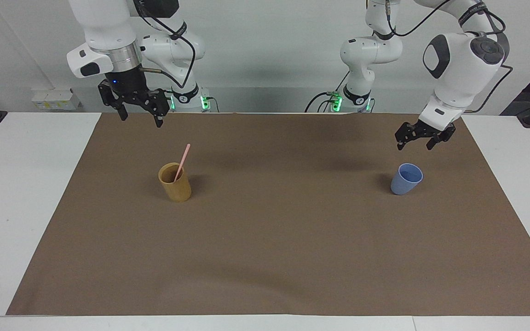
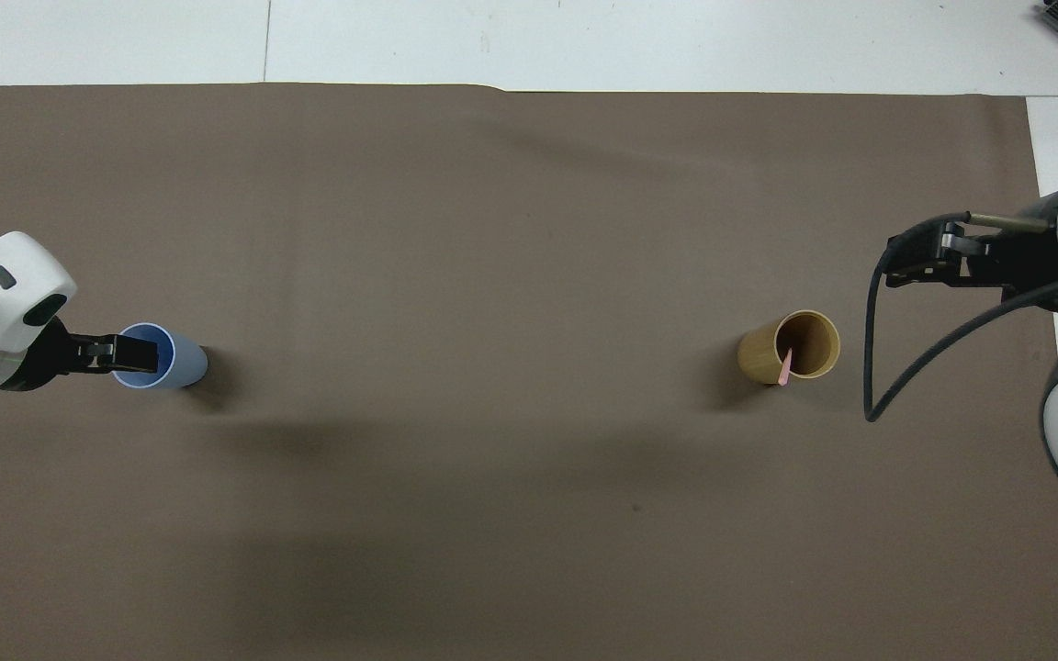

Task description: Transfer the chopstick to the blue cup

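Leaning in the tan cup, chopstick below right fingers, left fingers over blue cup, both spread, empty

You have a thin, straight, pale pink chopstick standing tilted inside a tan-yellow cylindrical cup, its lower end hidden in the cup and its upper half leaning out over the rim toward the robots. That cup stands upright toward the right arm's end of the counter. The blue cup, small, light blue, tapered and without a handle, stands upright with its round rim open upward, well apart from the chopstick, toward the left arm's end. Nothing shows inside it.
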You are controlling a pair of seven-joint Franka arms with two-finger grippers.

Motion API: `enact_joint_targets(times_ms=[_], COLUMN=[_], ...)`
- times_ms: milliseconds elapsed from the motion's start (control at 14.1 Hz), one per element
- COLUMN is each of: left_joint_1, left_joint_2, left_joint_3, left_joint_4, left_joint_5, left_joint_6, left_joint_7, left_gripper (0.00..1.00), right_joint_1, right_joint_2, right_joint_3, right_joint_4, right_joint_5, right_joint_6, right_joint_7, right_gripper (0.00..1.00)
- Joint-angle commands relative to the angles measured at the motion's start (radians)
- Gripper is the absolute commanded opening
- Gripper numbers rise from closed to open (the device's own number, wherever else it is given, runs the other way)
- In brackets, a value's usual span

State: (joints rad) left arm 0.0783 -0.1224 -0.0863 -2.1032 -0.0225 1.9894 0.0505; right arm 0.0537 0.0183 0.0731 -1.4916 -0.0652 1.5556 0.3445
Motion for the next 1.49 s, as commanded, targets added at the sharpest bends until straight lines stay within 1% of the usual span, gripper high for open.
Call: enact_joint_targets(times_ms=[0, 142, 283, 496, 566, 779, 850, 920, 991, 1204, 1274, 1416], left_joint_1=[0.058, 0.081, 0.107, 0.103, 0.098, 0.092, 0.092, 0.092, 0.090, 0.069, 0.058, -0.004], left_joint_2=[0.016, 0.067, 0.113, 0.115, 0.115, 0.115, 0.115, 0.116, 0.118, 0.138, 0.151, 0.158], left_joint_3=[-0.004, -0.004, -0.004, -0.004, -0.004, -0.004, -0.006, -0.006, -0.007, -0.007, -0.009, -0.009], left_joint_4=[-0.072, -0.083, -0.104, -0.113, -0.113, -0.116, -0.115, -0.112, -0.106, -0.069, -0.039, 0.011], left_joint_5=[0.007, 0.007, 0.007, 0.007, 0.007, 0.007, 0.007, 0.007, 0.007, 0.007, 0.007, 0.006], left_joint_6=[0.115, 0.164, 0.244, 0.253, 0.253, 0.249, 0.246, 0.243, 0.241, 0.226, 0.195, 0.129], left_joint_7=[0.080, 0.116, 0.166, 0.167, 0.169, 0.169, 0.169, 0.167, 0.166, 0.112, 0.091, 0.008], left_gripper=[1.00, 1.00, 1.00, 1.00, 0.95, 0.38, 0.22, 0.09, 0.00, 0.00, 0.00, 0.00], right_joint_1=[-0.003, -0.005, -0.008, -0.017, -0.026, -0.028, -0.028, -0.029, -0.029, -0.029, -0.031, -0.041], right_joint_2=[-0.001, -0.001, -0.001, -0.001, -0.001, -0.001, -0.001, -0.001, -0.001, -0.001, -0.001, -0.001], right_joint_3=[-0.006, -0.006, -0.006, -0.006, -0.006, -0.006, -0.006, -0.006, -0.006, -0.006, -0.006, -0.006], right_joint_4=[-0.003, -0.003, -0.003, -0.003, -0.003, -0.003, -0.003, -0.003, -0.003, -0.003, -0.003, -0.003], right_joint_5=[0.019, 0.019, 0.019, 0.019, 0.019, 0.019, 0.019, 0.019, 0.019, 0.019, 0.019, 0.019], right_joint_6=[0.008, 0.007, 0.006, 0.004, 0.004, 0.003, 0.004, 0.004, 0.003, 0.003, 0.003, 0.001], right_joint_7=[-0.018, -0.019, -0.019, -0.018, -0.021, -0.019, -0.019, -0.019, -0.019, -0.019, -0.021, -0.019], right_gripper=[1.00, 1.00, 1.00, 1.00, 1.00, 1.00, 1.00, 1.00, 1.00, 1.00, 1.00, 1.00])
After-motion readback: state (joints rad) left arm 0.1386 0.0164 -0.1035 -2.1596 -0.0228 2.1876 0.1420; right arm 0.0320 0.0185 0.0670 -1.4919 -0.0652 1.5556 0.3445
